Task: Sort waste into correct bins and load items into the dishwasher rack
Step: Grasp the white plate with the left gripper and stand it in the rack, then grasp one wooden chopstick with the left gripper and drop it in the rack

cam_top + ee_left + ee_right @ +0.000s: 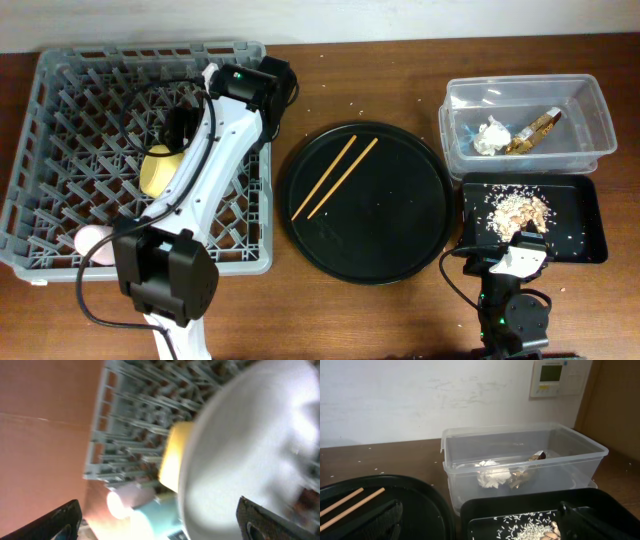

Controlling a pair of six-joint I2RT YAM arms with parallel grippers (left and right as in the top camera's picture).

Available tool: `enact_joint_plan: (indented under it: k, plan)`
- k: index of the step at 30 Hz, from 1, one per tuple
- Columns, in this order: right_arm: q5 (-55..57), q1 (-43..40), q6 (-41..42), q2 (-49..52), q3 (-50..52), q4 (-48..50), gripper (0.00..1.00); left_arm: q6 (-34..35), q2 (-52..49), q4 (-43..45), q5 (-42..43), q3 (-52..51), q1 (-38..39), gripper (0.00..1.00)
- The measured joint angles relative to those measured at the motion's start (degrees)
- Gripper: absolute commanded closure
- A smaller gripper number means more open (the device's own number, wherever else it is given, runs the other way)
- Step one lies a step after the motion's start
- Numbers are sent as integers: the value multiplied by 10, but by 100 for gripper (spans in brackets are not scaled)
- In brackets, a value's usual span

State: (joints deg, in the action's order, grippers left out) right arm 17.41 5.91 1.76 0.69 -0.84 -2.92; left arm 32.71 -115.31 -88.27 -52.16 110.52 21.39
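The grey dishwasher rack [60, 90] stands at the left. My left gripper [178, 128] hangs over it with its jaws wide apart [160, 507]. The pale grey plate [250, 445] is blurred and very close in the left wrist view; I cannot tell whether it touches a finger. The yellow bowl [158, 172], the pink cup [95, 243] and the light-blue cup [157, 515] are in the rack. The chopsticks [335, 177] lie on the round tray. The tissue [490, 136] and foil wrapper [532, 130] lie in the clear tub [590, 100]. Crumbs [518, 208] lie in the black tray [590, 235]. My right gripper [520, 252] is open and empty [480, 525] at that tray's front edge.
The large round black tray [400, 240] sits between the rack and the bins. Loose rice grains are scattered on the table by the tub. A white wall and a wall panel [555, 377] stand behind the table.
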Motion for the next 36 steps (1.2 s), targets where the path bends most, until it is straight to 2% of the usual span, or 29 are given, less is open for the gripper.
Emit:
enact_joint_plan:
  k: [1, 2, 4, 6, 7, 10, 13, 15, 17, 19, 20, 21, 25, 29, 31, 34, 36]
  plan:
    - [0, 0, 0, 0, 0, 0, 1, -8, 3, -3, 63, 19, 3, 11]
    - [0, 0, 0, 0, 0, 0, 2, -24, 10, 4, 115, 31, 3, 19]
    - [0, 0, 0, 0, 0, 0, 2, -75, 45, 52, 284, 47, 6, 30]
    - [0, 0, 0, 0, 0, 0, 2, -132, 63, 109, 387, 55, 27, 42]
    - [0, 0, 0, 0, 0, 0, 2, -158, 63, 154, 411, 50, 41, 46]
    - [0, 0, 0, 0, 0, 0, 2, -267, 26, 277, 464, 7, 104, 49]
    - [0, 0, 0, 0, 0, 0, 2, -338, -63, 340, 475, -5, 114, 53]
    - [0, 0, 0, 0, 0, 0, 2, -352, -115, 358, 477, -9, 112, 53]
    - [0, 0, 0, 0, 0, 0, 2, -362, -160, 371, 477, -10, 108, 61]
    - [0, 0, 0, 0, 0, 0, 2, -366, -195, 372, 477, -10, 105, 72]
    - [0, 0, 0, 0, 0, 0, 2, -367, -198, 374, 478, -10, 104, 83]
    - [-1, 0, 0, 0, 0, 0, 2, -367, -200, 373, 482, -9, 104, 100]
    - [-2, 0, 0, 0, 0, 0, 2, -353, -202, 329, 485, 0, 105, 100]
    - [-2, 0, 0, 0, 0, 0, 2, -295, -200, 204, 513, 76, 97, 100]
    - [-2, 0, 0, 0, 0, 0, 2, -270, -147, 145, 536, 133, 78, 100]
    - [-2, 0, 0, 0, 0, 0, 2, -173, -56, 42, 457, 158, 36, 100]
    - [-2, 0, 0, 0, 0, 0, 2, -120, -43, 42, 405, 156, -13, 100]
